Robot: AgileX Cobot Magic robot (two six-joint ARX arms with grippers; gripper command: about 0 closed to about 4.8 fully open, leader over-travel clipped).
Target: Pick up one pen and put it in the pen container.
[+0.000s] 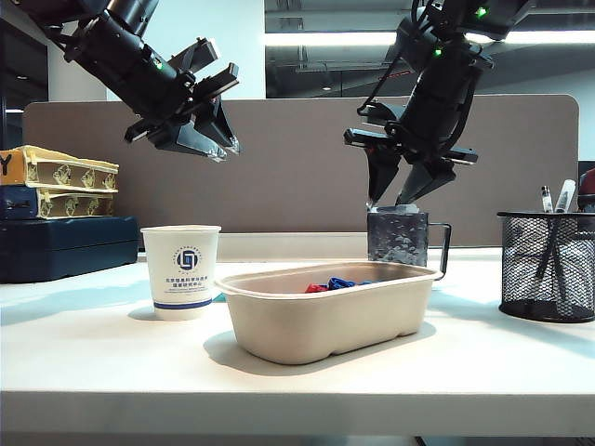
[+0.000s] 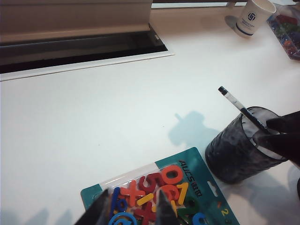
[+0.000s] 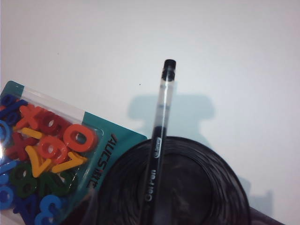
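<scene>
Exterior view, read left to right: my left gripper [image 1: 200, 125] hangs high at 10 o'clock, jaws partly open and empty, above the paper cup [image 1: 181, 271]. At centre sits the beige tray [image 1: 325, 321]. Behind it, at 1 o'clock, my right gripper [image 1: 404, 190] hovers just over the dark mug [image 1: 400, 237], jaws apart, nothing held. At 3 o'clock stands the pen container [image 1: 547, 265], already holding some pens. In the right wrist view, the pen [image 3: 159, 140] leans in the mug, its cap end pointing to 12 o'clock, with the numbers pack [image 3: 47, 154] beside it. As I judge it, the risk lies in the lean: closing off-line could pinch the mug's rim, tip the mug, or let the smooth barrel slip.
</scene>
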